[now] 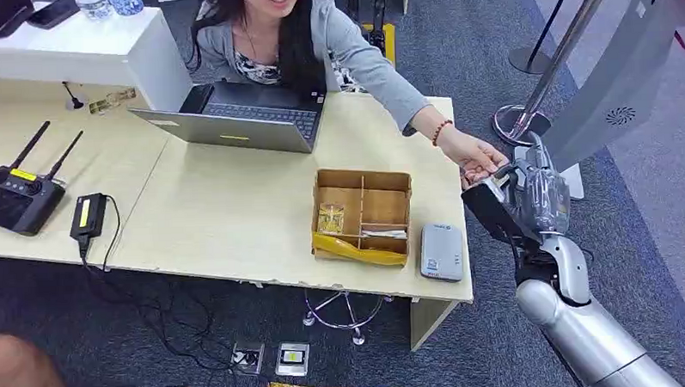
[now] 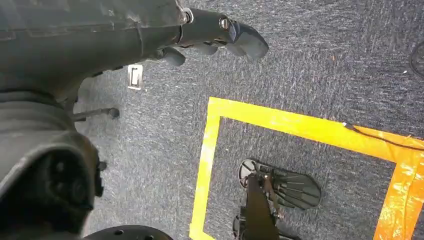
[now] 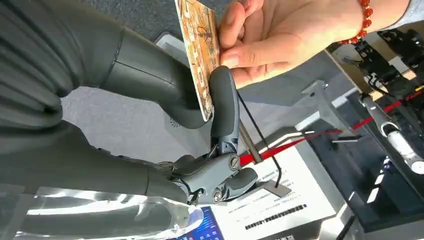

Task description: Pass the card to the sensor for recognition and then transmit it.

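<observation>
A patterned card (image 3: 201, 55) is pinched between the thumb and a dark finger of my right hand (image 3: 150, 85). A person's hand (image 3: 280, 40) with a red bead bracelet grips the same card at its other edge. In the head view my right hand (image 1: 528, 200) is raised just off the table's right end, meeting the person's hand (image 1: 478, 158) there, with the card (image 1: 495, 182) between them. A grey card sensor (image 1: 442, 252) lies flat on the table near its front right corner. My left hand (image 2: 215, 32) hangs over the carpet and holds nothing.
A wooden divided box (image 1: 362, 215) with a yellow packet stands left of the sensor. A laptop (image 1: 233, 120) sits in front of the seated person, with a remote controller (image 1: 17, 196) and a black charger (image 1: 89, 215) at the left. Stanchion posts (image 1: 525, 110) and a grey panel stand at the right.
</observation>
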You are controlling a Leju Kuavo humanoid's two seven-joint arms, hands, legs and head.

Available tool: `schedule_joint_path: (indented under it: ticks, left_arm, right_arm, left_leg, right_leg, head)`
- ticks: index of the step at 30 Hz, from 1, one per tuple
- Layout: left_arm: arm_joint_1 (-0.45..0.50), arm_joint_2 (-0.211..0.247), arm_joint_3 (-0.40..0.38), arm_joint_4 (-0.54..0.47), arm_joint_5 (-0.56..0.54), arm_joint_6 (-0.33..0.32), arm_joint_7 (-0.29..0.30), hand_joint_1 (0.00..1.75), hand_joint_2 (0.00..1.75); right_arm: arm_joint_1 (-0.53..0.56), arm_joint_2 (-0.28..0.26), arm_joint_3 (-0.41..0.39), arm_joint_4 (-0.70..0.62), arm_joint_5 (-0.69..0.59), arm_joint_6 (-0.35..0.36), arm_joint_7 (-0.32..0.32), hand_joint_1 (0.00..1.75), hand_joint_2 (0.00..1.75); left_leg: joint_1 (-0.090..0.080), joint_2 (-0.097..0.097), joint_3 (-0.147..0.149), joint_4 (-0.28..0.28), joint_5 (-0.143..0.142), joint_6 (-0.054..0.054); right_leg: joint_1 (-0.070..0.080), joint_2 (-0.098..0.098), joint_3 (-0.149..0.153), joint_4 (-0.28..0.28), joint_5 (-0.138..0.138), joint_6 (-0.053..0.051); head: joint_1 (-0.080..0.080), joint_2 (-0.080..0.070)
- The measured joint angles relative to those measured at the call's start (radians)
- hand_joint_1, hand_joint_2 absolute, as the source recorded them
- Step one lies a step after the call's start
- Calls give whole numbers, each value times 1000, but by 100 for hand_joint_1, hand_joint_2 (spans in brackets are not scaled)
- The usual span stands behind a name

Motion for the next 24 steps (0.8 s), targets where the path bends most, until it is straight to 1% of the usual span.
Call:
schedule_joint_path:
  ticks: [1,2,5,11,22,23,24]
  left_arm:
    - [0,0,0,0,0,0,0,0,0]
    - [0,0,0,0,0,1,-1,0,0]
    - [0,0,0,0,0,3,-1,0,0]
    - [0,0,0,0,0,2,-1,0,0]
    - [0,0,0,0,0,-2,-1,0,0]
    - [0,0,0,0,0,-2,-1,0,0]
    - [0,0,0,0,0,-2,-1,0,0]
  right_arm:
    - [0,0,3,0,-2,-2,2,164,175]
    - [0,0,6,0,-4,-3,4,0,0]
    - [0,0,12,0,8,-3,10,0,0]
    - [-1,0,29,0,90,36,63,0,0]
    - [-1,0,37,0,101,37,69,0,0]
    - [-1,0,37,0,103,34,69,0,175]
    - [-1,0,37,0,106,32,69,0,175]
  left_leg:
    - [0,0,0,0,0,0]
    - [0,0,0,0,0,0]
    - [0,0,0,0,0,0]
    - [0,0,0,0,0,0]
    - [0,0,0,0,0,0]
    - [0,0,0,0,0,0]
    - [0,0,0,0,0,0]
  right_leg:
    - [0,0,0,0,0,0]
    - [0,0,0,0,0,0]
    - [0,0,0,0,0,0]
    - [0,0,0,0,0,0]
    - [0,0,0,0,0,0]
    - [0,0,0,0,0,0]
    - [0,0,0,0,0,0]
  head:
    - [0,0]
    - [0,0]
    - [0,0]
    - [0,0]
    - [0,0]
    - [0,0]
    - [0,0]
